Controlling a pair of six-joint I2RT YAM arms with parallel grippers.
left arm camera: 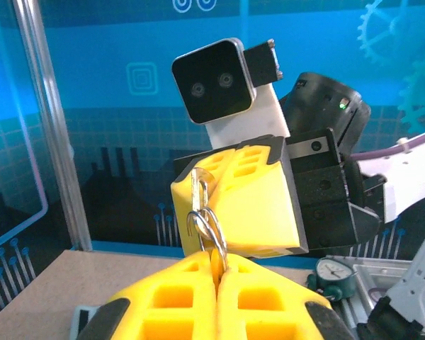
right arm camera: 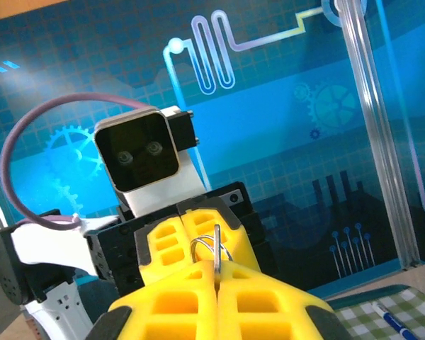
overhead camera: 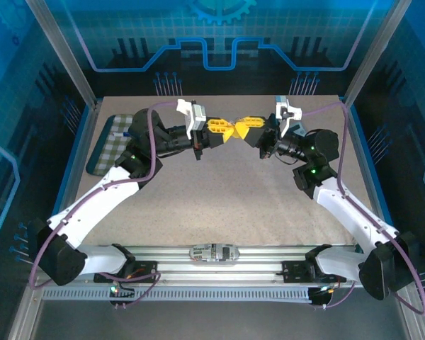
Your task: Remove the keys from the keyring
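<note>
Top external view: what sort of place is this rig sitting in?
Probably an enclosed robot work cell or demo booth: aluminium frame posts at the corners, blue wall panels printed with gears and circuit lines, and a metal mounting rail along the near edge of the table.

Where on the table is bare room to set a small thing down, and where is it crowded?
Free: the wide middle of the table, between left arm, right arm and the near rail. Crowded: far centre, where the left end effector and right end effector meet on the key and keyring, and far left, by the checked cloth.
</note>
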